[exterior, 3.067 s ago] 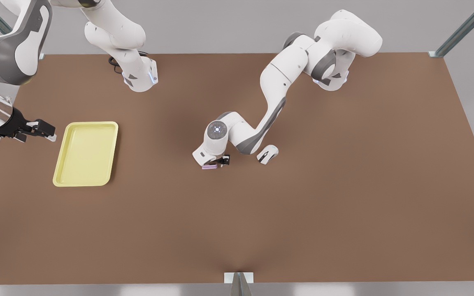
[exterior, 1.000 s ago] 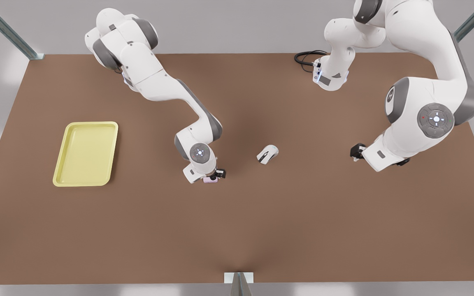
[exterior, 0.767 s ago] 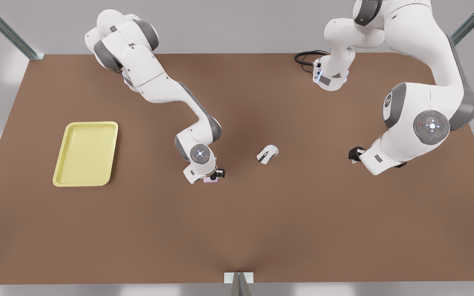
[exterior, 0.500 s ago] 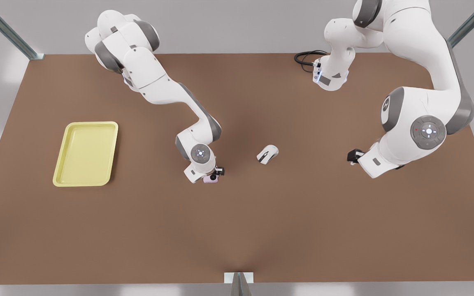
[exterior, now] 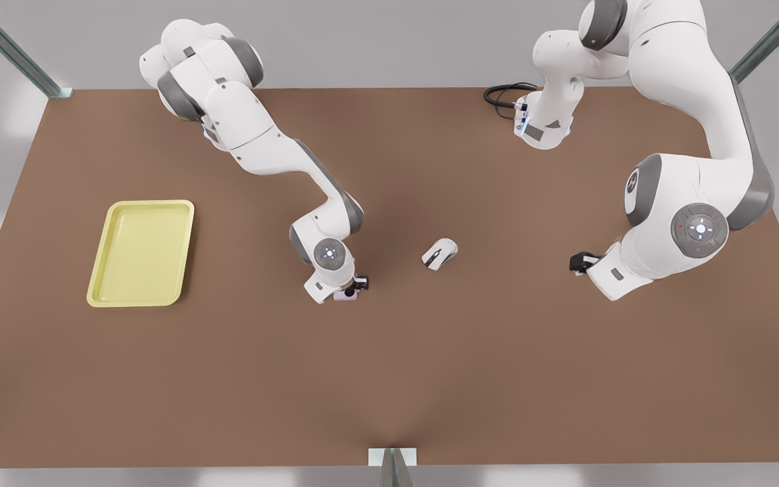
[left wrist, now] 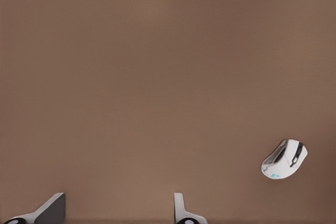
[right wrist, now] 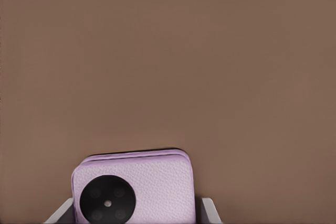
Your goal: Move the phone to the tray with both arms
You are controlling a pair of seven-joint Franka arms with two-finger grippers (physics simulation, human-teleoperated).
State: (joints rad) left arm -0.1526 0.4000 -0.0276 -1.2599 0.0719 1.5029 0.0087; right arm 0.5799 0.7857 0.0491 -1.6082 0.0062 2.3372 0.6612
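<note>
The pale pink phone [right wrist: 137, 184], its black round camera ring facing up, sits between the two fingers of my right gripper [right wrist: 135, 212], which is shut on its sides. In the front view this gripper [exterior: 352, 289] hangs near the table's middle with the phone [exterior: 345, 295] under it; whether the phone touches the table I cannot tell. The pale yellow tray [exterior: 95, 287] lies far off toward the front view's left. My left gripper [exterior: 579, 262] hovers low at the front view's right, and its fingers [left wrist: 52, 209] stand wide apart with nothing between them.
A white and grey computer mouse [exterior: 439, 253] lies on the brown table [exterior: 389, 379] between the two grippers; it also shows ahead of the left gripper as the mouse [left wrist: 284, 159]. A black cable [exterior: 501, 95] curls at the far arm base.
Three seconds ago the other arm stood over the phone and this one was by the tray. Over the last second the left gripper crept toward the front view's near edge; the right gripper barely moved.
</note>
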